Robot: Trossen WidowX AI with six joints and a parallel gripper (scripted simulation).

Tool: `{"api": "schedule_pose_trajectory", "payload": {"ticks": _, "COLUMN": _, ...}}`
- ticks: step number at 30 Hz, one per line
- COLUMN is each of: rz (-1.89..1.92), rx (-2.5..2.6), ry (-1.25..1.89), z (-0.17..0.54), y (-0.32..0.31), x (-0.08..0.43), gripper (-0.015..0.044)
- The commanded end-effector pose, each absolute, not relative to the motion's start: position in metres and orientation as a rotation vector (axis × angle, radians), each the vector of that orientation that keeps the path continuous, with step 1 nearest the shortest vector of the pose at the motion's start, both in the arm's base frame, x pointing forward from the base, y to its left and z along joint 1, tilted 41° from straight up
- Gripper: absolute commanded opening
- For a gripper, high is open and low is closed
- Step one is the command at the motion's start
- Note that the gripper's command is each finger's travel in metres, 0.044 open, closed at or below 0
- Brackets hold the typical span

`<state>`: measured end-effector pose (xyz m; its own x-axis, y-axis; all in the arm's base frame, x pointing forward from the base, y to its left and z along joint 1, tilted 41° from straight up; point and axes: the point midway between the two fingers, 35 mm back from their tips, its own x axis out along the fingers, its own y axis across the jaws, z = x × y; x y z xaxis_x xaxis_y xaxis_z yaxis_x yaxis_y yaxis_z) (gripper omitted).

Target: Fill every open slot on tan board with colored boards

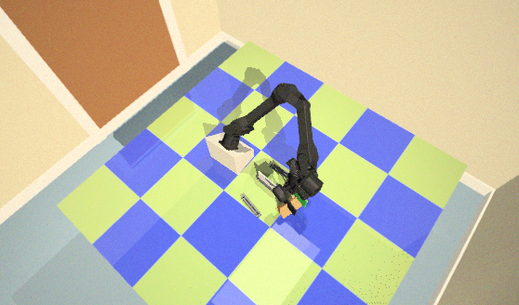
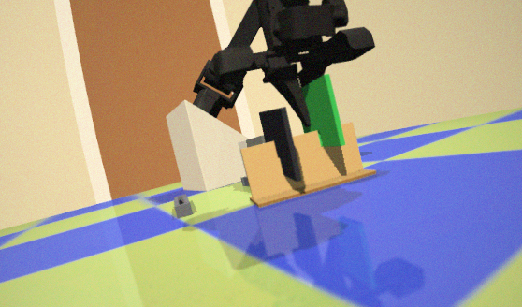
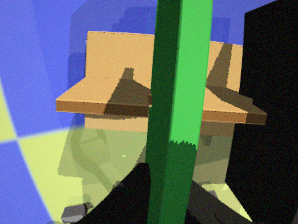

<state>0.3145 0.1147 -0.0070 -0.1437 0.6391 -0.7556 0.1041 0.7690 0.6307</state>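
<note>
Exterior view: 2 crosswise boards [image 1: 302, 201] [image 2: 325, 112] [image 3: 187, 75] on standing board [image 1: 285, 212] [image 2: 264, 164] [image 3: 117, 55]; box [image 1: 227, 157] [image 2: 210, 150] behind, left.

Green board, black board, tan slotted board

Board [image 1: 301, 201] [image 2: 323, 112] [image 3: 190, 75] bright green, darker green in shade. Second upright board [image 2: 281, 140] [image 3: 260, 100] black. Slotted board [image 1: 285, 211] [image 2: 265, 164] [image 3: 117, 55] tan. Tabletop [image 1: 379, 186] [image 2: 433, 197] [image 3: 30, 90] checkered blue and yellow-green. Arm [image 1: 305, 125] [image 2: 297, 28] black. Open-topped box [image 1: 228, 155] [image 2: 204, 150] off-white. Door [image 1: 100, 56] [image 2: 143, 84] plain orange-brown, frame [image 1: 172, 33] [image 2: 82, 108] cream. Walls [image 1: 384, 56] [image 2: 433, 56] beige.
</note>
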Motion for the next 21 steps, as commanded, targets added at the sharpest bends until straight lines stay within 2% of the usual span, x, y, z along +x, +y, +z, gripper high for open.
{"api": "schedule_pose_trajectory", "payload": {"ticks": 1, "rz": 0.514, "rx": 0.603, "ry": 1.681, "z": -0.0098, "y": 0.1171, "x": 0.3133, "gripper": 0.0000}}
{"api": "schedule_pose_trajectory", "payload": {"ticks": 21, "rz": 0.515, "rx": 0.603, "ry": 1.681, "z": -0.0169, "y": 0.1232, "x": 0.3120, "gripper": 0.0000}}
